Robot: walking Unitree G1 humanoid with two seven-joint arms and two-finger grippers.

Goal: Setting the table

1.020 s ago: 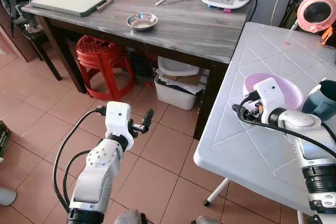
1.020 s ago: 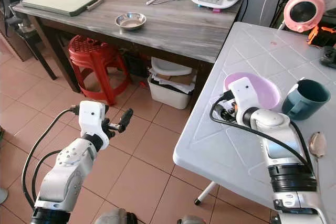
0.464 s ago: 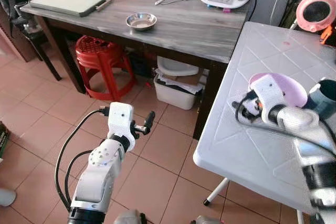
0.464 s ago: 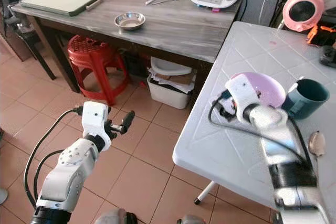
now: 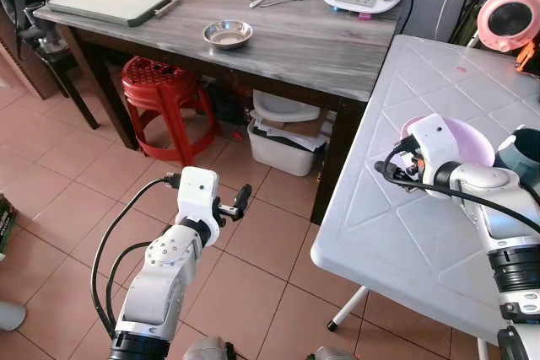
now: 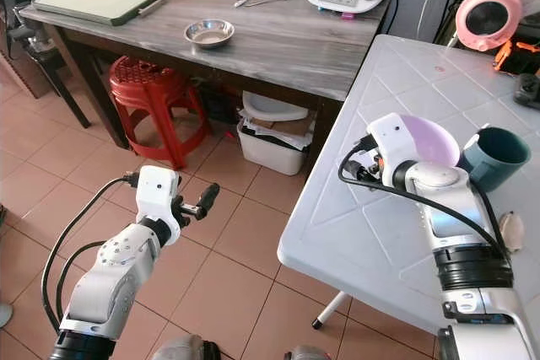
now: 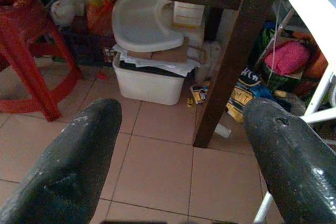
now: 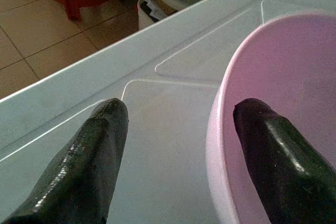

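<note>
Right hand at the pink bowl's rim
The right hand [image 8: 173,156] stood wide, straddling the pink bowl [image 8: 283,77] rim on the white table [image 6: 396,233]; the left hand [image 7: 178,145] hung wide.

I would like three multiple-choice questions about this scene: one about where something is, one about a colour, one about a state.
1. Where does the steel bowl stand?
A. on the grey wooden table
B. on the red stool
C. on the floor

2. What colour is the bowl at the right hand?
A. green
B. pink
C. yellow

3. How is the right hand placed at that bowl?
A. shut, away from the rim
B. open, one finger on each side of the rim
C. shut on the mug

Answers:
1. A, it sits on the grey wooden table, beyond the red stool.
2. B, the pink bowl on the white table is pale pink.
3. B, the right wrist view shows one finger inside the rim and one outside.
</note>
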